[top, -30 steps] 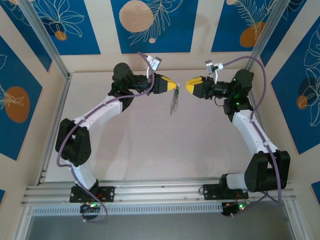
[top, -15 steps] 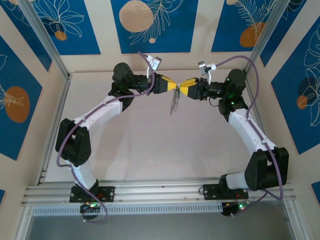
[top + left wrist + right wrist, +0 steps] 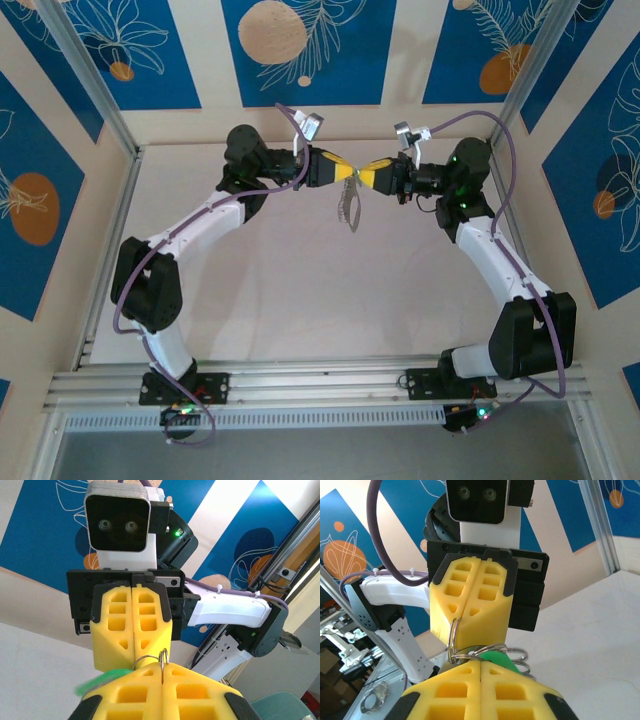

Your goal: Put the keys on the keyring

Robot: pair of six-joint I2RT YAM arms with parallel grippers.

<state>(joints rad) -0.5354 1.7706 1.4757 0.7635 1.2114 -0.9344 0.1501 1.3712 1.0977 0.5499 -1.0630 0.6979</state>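
Yellow foam met yellow foam above the table (image 3: 300, 290) in the top view: the left pincer (image 3: 346, 172) and right pincer (image 3: 371, 177) were closed nose to nose, both arms raised and bent inward at the elbow, and the keyring (image 3: 348, 205) hung beneath them. We judged that any pull apart by either arm could bend the thin wire or drag it out of one grip. From the left wrist, the left pincer (image 3: 162, 672) was shut on a wire loop of the keyring (image 3: 150, 659), the right pincer (image 3: 132, 652) pointed straight at it, and the key (image 3: 100, 682) was a green blur beside them. From the right wrist, the right pincer (image 3: 480, 667) seemed clamped on the same keyring (image 3: 454, 640) opposite the left pincer (image 3: 467, 625). The key (image 3: 496, 660) lay at its tips, where we feared a small slip would drop it.
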